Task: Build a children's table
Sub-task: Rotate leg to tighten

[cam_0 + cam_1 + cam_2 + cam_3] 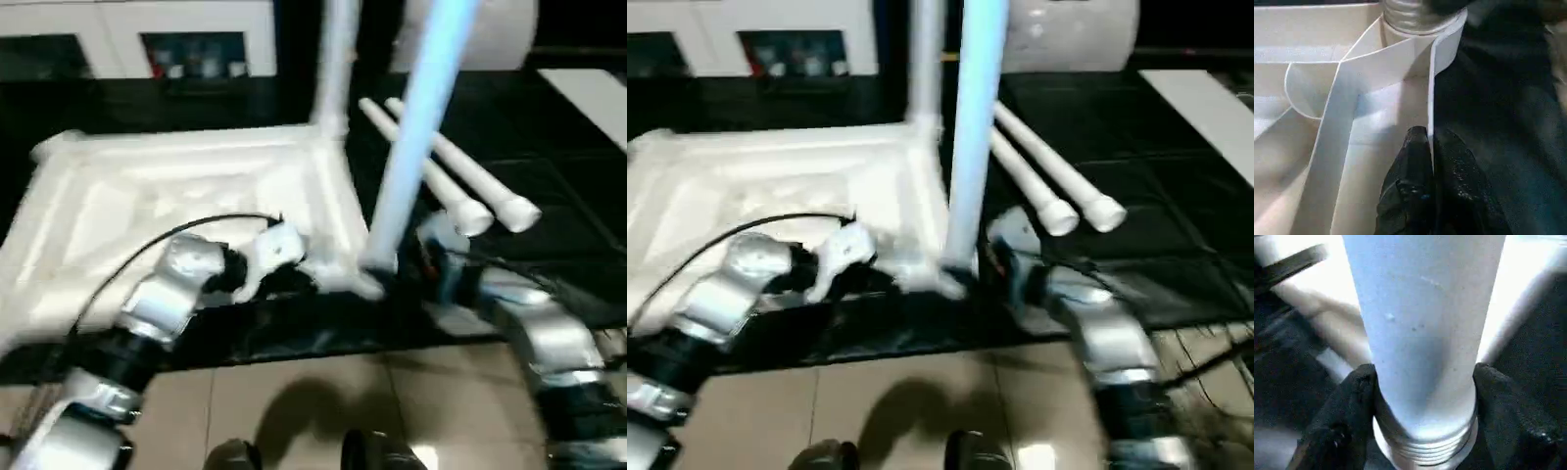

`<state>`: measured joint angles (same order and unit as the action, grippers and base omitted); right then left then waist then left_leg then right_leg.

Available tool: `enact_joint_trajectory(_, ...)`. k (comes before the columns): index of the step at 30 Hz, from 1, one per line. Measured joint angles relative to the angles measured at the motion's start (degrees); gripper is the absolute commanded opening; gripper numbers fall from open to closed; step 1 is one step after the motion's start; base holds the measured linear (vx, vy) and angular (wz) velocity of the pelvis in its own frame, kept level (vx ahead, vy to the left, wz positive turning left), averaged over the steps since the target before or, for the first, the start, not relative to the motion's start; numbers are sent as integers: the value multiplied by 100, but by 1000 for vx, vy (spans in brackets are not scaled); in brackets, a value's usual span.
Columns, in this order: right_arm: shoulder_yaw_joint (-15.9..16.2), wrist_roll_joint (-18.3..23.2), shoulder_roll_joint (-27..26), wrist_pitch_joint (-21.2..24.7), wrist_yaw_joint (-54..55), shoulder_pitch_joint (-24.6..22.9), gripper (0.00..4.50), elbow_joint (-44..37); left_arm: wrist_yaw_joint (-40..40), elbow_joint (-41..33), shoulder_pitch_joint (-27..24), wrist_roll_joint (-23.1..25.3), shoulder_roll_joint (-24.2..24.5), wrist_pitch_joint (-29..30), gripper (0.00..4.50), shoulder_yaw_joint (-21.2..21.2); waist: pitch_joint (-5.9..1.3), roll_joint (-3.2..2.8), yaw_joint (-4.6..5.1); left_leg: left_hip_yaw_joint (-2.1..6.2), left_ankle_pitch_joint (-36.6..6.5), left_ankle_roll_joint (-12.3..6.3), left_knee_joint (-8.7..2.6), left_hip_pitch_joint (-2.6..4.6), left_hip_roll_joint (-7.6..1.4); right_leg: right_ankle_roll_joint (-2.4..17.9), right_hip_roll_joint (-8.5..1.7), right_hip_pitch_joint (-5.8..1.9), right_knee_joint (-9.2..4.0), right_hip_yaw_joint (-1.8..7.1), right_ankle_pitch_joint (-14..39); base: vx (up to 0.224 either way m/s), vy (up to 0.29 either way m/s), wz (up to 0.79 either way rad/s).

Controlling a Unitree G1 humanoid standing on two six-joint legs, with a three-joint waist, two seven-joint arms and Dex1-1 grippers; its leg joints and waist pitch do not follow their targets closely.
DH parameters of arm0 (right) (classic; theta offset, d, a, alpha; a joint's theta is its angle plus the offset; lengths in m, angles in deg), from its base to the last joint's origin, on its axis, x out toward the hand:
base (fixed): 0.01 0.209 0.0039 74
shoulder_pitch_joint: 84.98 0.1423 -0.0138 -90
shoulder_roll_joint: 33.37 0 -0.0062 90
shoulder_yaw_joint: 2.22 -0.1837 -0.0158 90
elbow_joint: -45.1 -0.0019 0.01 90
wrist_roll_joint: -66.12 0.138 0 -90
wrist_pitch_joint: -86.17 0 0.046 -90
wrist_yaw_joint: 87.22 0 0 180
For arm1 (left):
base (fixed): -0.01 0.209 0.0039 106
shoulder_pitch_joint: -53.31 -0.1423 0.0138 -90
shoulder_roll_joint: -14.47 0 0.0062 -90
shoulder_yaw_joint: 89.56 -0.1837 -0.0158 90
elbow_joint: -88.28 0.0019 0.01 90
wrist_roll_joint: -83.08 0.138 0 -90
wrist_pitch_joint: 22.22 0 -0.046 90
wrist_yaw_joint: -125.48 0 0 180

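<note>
Leg (416, 137), long axis upright at centre frame, threaded foot over the top's (147, 206) corner socket; right gripper (1422, 396) clasps it, left gripper (1431, 171) pinches rim.

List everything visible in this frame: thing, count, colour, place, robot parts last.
Tabletop: one, white, upside down on the dark mat, ribbed underside up.
Fitted leg: one, white, upright in the far corner socket on the robot's right.
Held leg: one, white, standing at the near right corner socket, threaded end down.
Loose legs: two, white, lying side by side on the mat right of the tabletop.
Mat: one, dark, under the parts.
Floor: beige tiles, near edge.
Left tool: one, black, shut on the tabletop's side wall.
Right tool: one, black, clasping the held leg just above its thread.
</note>
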<state>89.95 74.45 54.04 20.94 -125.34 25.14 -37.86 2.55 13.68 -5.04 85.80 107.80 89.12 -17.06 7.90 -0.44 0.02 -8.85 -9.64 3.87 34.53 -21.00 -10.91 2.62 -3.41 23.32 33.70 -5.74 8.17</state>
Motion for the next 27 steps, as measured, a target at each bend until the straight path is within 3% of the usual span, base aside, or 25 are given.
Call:
enact_joint_trajectory(5,-433,-283,-1105,151,1976,454,266,450,-1152,-67,21,307,-737,587,0,96,-1,1,94,2,0,-1,-2,-12,0,-1,0,-1,-28,-3,-2,0,0,0)
enact_joint_trajectory(7,-456,-375,-1234,0,2309,541,266,598,-1425,-115,33,399,-901,732,0,87,-1,1,90,2,-1,-3,-6,-18,3,-2,-1,-1,-33,-2,-2,0,0,0)
enact_joint_trajectory(8,-503,-376,-1285,-92,2368,541,322,644,-1493,-136,33,436,-942,759,0,82,-1,1,82,2,-4,-7,-9,-20,4,-6,0,-1,-33,0,-6,0,0,0)
enact_joint_trajectory(14,-612,-286,-1402,-139,2342,550,373,626,-1533,-171,33,487,-893,675,0,44,-1,1,49,2,-9,-11,-35,-21,3,-9,3,4,-33,0,-22,0,0,0)
enact_joint_trajectory(23,-321,31,-389,-568,620,-46,445,299,-854,-109,29,352,-351,2,0,-74,2,-3,-33,3,-8,-11,-35,-41,1,-5,4,22,-36,-1,-26,0,0,0)
enact_joint_trajectory(27,-171,122,352,-764,-312,-217,445,97,-195,-6,28,138,45,-533,0,-82,4,-6,-112,2,-8,-11,-33,-46,2,-2,3,23,-41,-1,-29,0,0,0)
